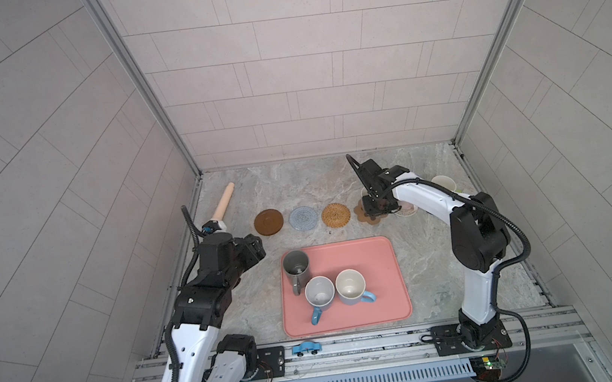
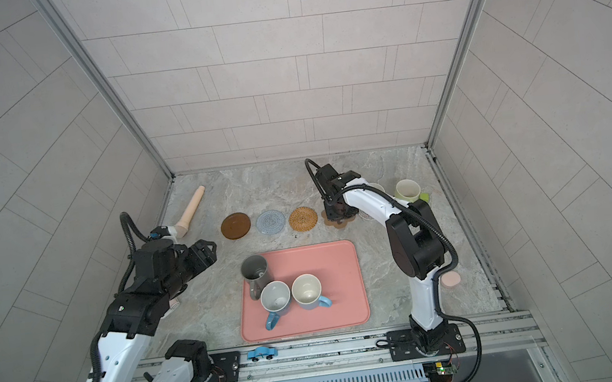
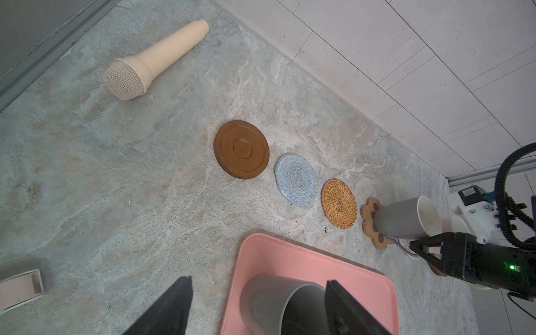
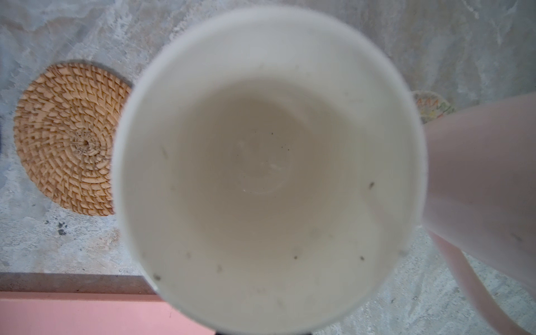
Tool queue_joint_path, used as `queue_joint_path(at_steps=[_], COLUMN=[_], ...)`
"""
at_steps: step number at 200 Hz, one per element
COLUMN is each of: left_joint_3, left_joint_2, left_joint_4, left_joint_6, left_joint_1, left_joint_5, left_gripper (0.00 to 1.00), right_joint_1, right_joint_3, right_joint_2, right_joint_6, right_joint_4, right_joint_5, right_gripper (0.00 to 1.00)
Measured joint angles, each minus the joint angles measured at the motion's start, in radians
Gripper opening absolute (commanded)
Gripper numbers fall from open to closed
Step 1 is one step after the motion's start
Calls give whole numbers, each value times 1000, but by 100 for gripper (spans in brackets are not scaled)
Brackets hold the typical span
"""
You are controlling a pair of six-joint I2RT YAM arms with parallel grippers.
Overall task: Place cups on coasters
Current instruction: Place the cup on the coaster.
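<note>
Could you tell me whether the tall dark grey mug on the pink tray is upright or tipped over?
Upright: the tall dark grey mug stands on the pink tray, its open mouth facing up.

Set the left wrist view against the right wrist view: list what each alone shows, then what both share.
Only the left wrist: the beige microphone, brown wooden coaster, grey-blue crochet coaster, paw coaster, tall dark grey mug and the right gripper at the handle of the grey mug. Only the right wrist: the speckled bottom inside that mug. Both: the grey mug itself, the tan rattan coaster, the pink tray and the marble table.
</note>
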Motion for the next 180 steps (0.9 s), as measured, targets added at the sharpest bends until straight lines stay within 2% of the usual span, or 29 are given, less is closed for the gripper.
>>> queue_joint_path(at_steps=[45,120,180], left_joint_3=[0,0,0], left_joint_2=[-6,-19,-22], left_joint_4=[0,-1,-7], left_joint_6=[0,0,0], left_joint_1=[0,0,0], left_joint_5=[-2,-8,-11], left_gripper=[79,79,79], right_joint_1=[0,0,0], right_joint_3=[0,0,0], right_joint_2=[0,0,0], right_joint_6=[0,0,0], right_joint_4=[0,-1,0], right_joint_5=[1,4,19], right_gripper=[5,22,30])
